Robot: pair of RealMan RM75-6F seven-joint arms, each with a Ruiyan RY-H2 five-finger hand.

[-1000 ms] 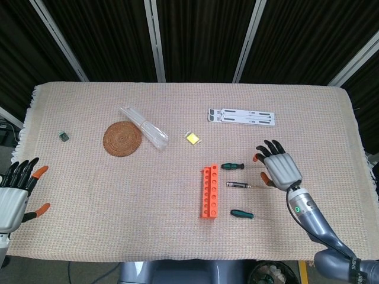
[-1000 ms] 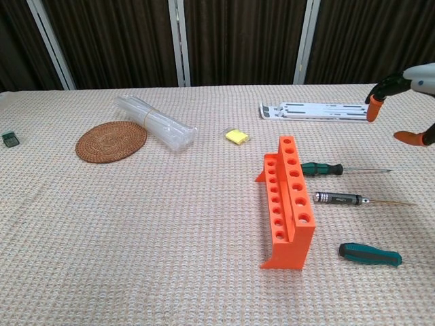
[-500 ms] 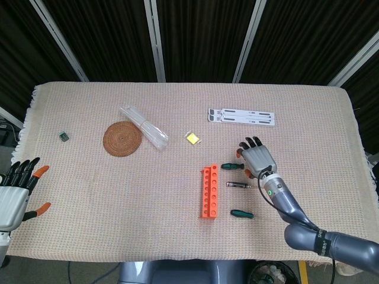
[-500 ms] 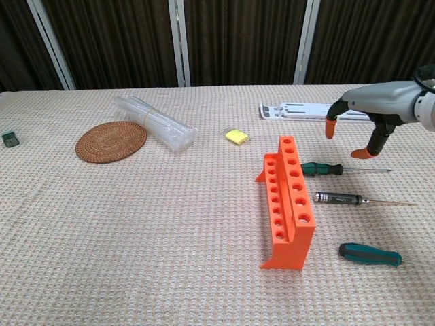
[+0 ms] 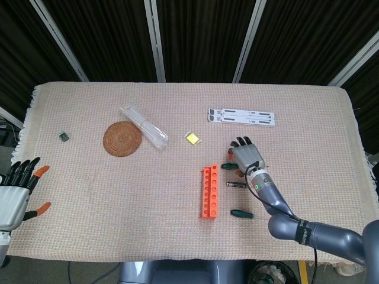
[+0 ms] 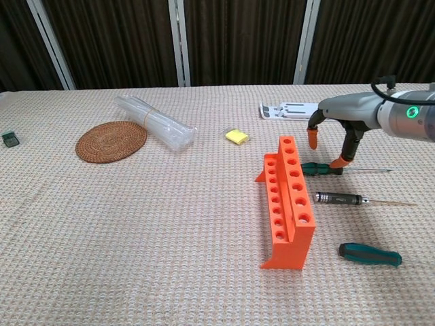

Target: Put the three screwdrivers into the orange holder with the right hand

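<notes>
Screwdrivers, three in my head view: green-handled screwdriver [image 5: 230, 166], black-handled screwdriver [image 5: 237, 184] and teal-handled screwdriver [image 5: 241, 213], all flat on the table right of the orange holder [image 5: 209, 191]. My right hand [image 5: 246, 157] covers the green one's shaft. My left hand [image 5: 16, 192] idles, fingers spread, empty.

Chest view: right hand [image 6: 340, 115] spread, gripping nothing, one fingertip at the green handle [image 6: 321, 168]; holder [image 6: 287, 204] empty.
</notes>
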